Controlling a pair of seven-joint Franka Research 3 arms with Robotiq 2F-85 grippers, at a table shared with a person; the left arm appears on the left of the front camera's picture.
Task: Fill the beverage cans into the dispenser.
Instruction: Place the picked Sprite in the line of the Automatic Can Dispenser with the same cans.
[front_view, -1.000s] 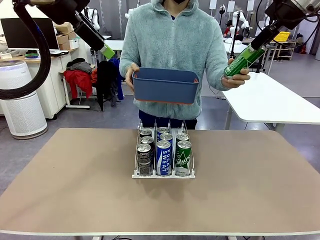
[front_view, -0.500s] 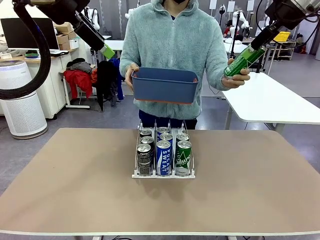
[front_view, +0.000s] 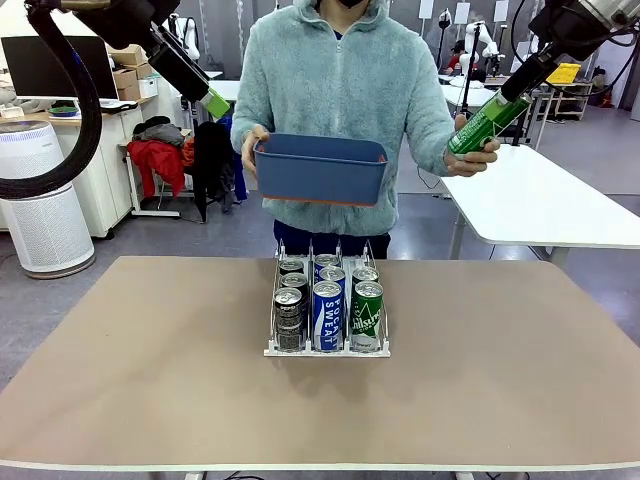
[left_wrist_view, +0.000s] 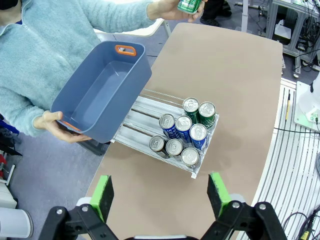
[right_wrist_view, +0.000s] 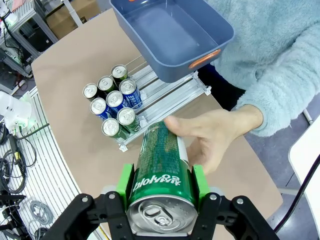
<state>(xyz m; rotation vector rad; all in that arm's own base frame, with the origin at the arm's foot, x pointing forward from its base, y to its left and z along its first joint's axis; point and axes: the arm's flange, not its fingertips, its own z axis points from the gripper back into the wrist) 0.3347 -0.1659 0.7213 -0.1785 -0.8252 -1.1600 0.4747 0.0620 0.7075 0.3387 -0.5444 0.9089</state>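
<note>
Green can (right_wrist_view: 161, 170) between right pincer (right_wrist_view: 161, 188) pads (clamped)

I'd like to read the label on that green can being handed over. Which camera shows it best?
The right wrist view: the green can sits close-up in the right claw, label facing the camera. The front view shows it small and far; the left wrist view catches just its end.

The left arm is raised high at the upper left, its pincer (left_wrist_view: 161, 195) wide apart and holding nothing, pointing down toward the bench. The right arm reaches up at the upper right, its pincer (right_wrist_view: 161, 181) clamped on a green can (front_view: 487, 123). The person's hand (right_wrist_view: 209, 137) touches that can's far end.
</note>
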